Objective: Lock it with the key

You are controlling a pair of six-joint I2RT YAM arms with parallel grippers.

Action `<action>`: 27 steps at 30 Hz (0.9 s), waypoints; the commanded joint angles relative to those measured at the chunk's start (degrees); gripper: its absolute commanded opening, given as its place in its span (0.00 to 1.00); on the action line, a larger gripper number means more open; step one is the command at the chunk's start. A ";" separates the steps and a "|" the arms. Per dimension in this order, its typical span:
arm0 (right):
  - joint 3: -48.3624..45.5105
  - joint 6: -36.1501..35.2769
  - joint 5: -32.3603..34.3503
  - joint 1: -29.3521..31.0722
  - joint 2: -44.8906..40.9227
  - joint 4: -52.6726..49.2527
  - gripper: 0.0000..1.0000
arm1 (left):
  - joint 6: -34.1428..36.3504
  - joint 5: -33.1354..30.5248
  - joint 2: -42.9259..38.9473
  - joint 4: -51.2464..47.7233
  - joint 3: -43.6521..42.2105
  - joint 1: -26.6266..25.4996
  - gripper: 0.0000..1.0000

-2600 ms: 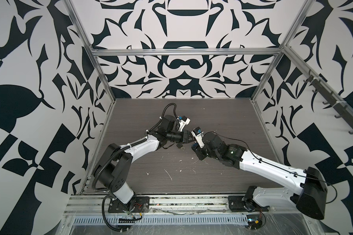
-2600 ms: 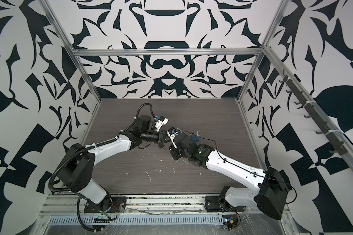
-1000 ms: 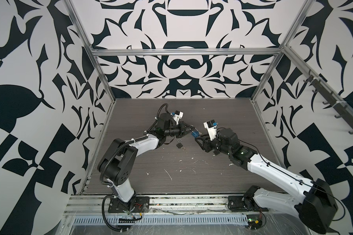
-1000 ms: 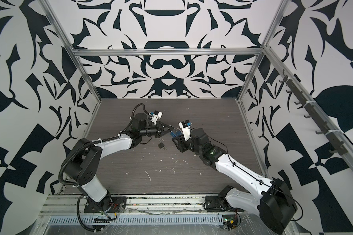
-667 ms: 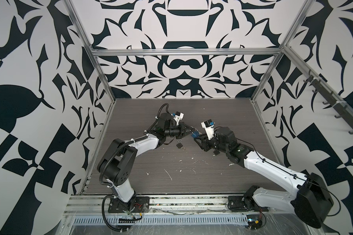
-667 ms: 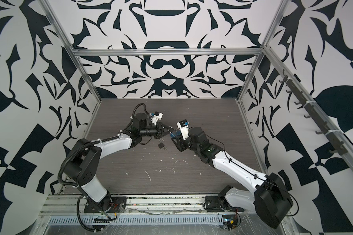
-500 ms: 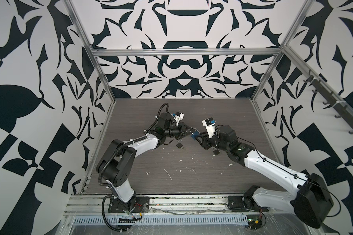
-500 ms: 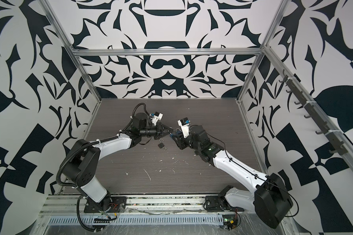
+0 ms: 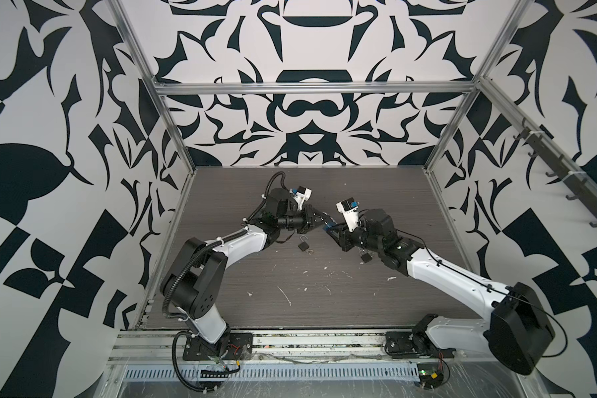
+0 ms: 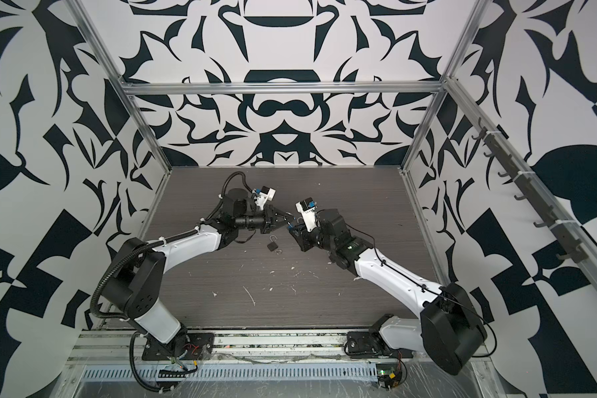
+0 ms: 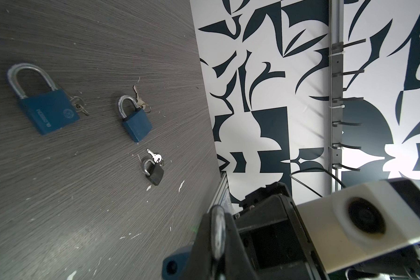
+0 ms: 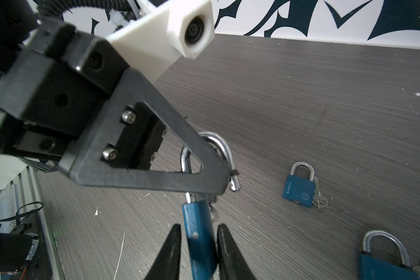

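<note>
Above the middle of the table (image 9: 324, 293), the left gripper (image 9: 324, 221) is clamped on the open shackle of a blue padlock (image 12: 198, 247), holding it in the air. The right gripper (image 12: 199, 226) straddles the padlock's body closely; whether it presses cannot be told. A small black padlock (image 9: 303, 245) lies on the table just nearer.

1. Walls (image 9: 307, 103): bold black-and-white leafy pattern.
2. Table (image 9: 324, 293): dark grey wood grain, white flecks.
3. Held padlock (image 12: 199, 232): blue body, silver shackle.
4. Small padlock (image 11: 155, 173): black, possibly dark grey.
5. Key (image 11: 153, 155): silver.
6. Arms (image 9: 242, 241): white, black joints.
</note>
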 commanded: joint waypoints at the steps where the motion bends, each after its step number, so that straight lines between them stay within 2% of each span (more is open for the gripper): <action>1: 2.69 0.06 -1.21 -0.09 -0.14 2.34 0.28 | 0.01 1.29 -2.36 0.80 1.88 -0.09 0.00; 6: 2.69 0.06 -1.21 -0.09 0.20 2.59 0.32 | -0.42 1.33 -2.43 1.33 1.93 -0.15 0.00; 14: 2.68 0.15 -1.02 -0.35 0.54 2.92 0.31 | -1.15 1.48 -2.40 2.20 1.83 -0.16 0.00; 17: 2.58 0.27 -1.06 -0.48 0.52 3.18 0.21 | -1.60 1.49 -2.51 2.90 1.59 -0.03 0.00; 20: 2.26 0.74 -1.17 -0.78 0.29 3.70 0.00 | -2.03 1.62 -2.54 3.54 1.47 -0.07 0.00; 26: 1.62 3.18 -4.32 -2.46 -0.83 4.40 0.00 | -2.39 1.63 -2.89 4.17 1.43 0.43 0.00; 27: 1.77 3.68 -5.36 -2.80 -1.01 4.08 0.00 | -2.34 1.71 -3.01 4.16 1.43 0.80 0.03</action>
